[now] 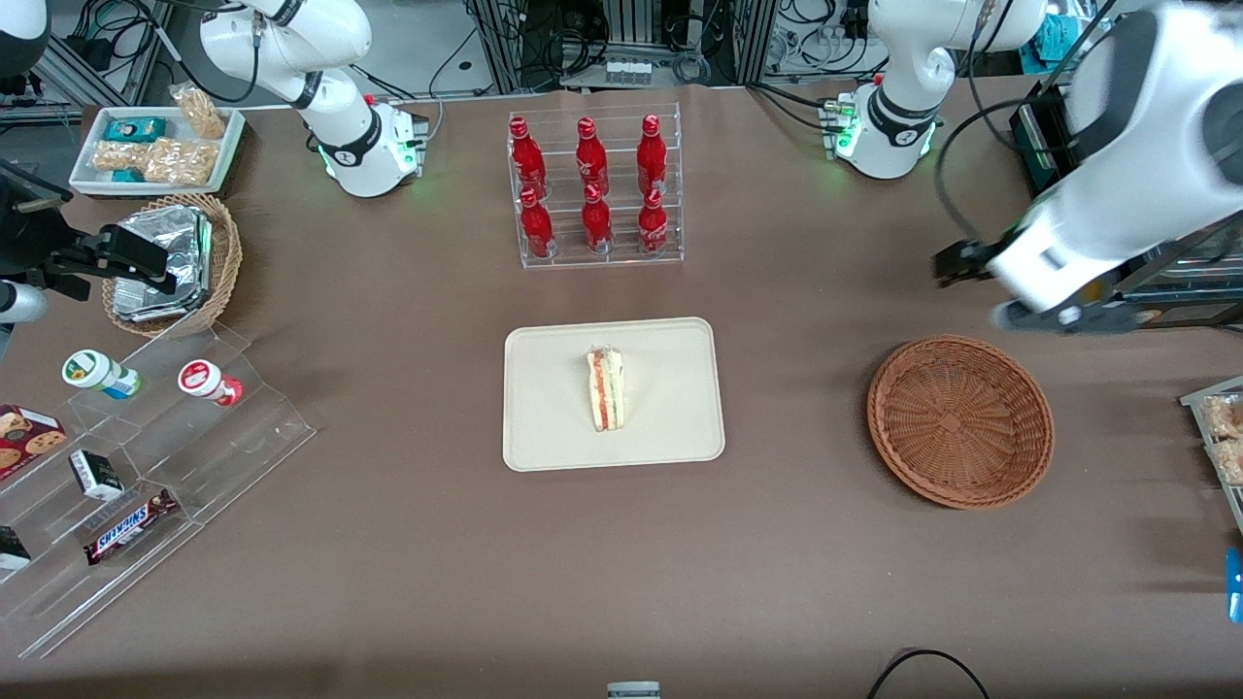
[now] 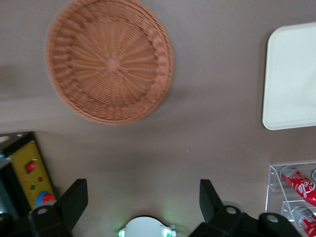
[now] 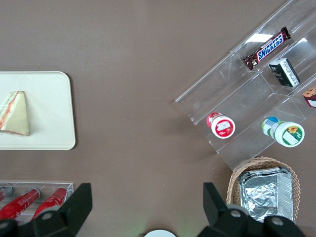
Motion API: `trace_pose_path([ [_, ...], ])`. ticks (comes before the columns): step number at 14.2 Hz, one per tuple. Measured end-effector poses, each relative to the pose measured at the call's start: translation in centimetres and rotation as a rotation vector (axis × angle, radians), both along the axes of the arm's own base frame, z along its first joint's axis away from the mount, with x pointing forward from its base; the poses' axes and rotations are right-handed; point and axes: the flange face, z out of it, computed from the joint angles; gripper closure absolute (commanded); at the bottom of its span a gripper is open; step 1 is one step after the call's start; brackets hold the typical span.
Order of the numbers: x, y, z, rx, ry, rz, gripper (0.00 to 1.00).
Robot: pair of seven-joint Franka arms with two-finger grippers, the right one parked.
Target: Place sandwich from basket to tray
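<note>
- Gripper (image 2: 143, 202): fingers spread apart, holding nothing, raised above table
- Basket (image 1: 959, 420): below gripper, nearer front camera
- Sandwich (image 1: 607, 389): on tray (image 1: 544, 427), well apart from gripper

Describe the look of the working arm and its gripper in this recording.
The left arm has glossy white rounded shells with dark grey joint bands; black cables trail from it. Its round white base glows green. The gripper has two black wedge-shaped fingers, standing open.
</note>
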Motion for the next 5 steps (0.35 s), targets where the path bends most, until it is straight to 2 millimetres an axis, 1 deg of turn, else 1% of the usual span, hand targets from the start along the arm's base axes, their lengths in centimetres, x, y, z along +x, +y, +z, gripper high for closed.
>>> trace_pose_path([
  [1,-0.4,1.3,1.5,-0.003,-0.028,0.005,0.00],
  [3,-0.7,3.1,4.4,-0.005,-0.085,0.030,0.00],
  [5,-0.6,3.9,5.9,-0.004,-0.116,0.045,0.00],
])
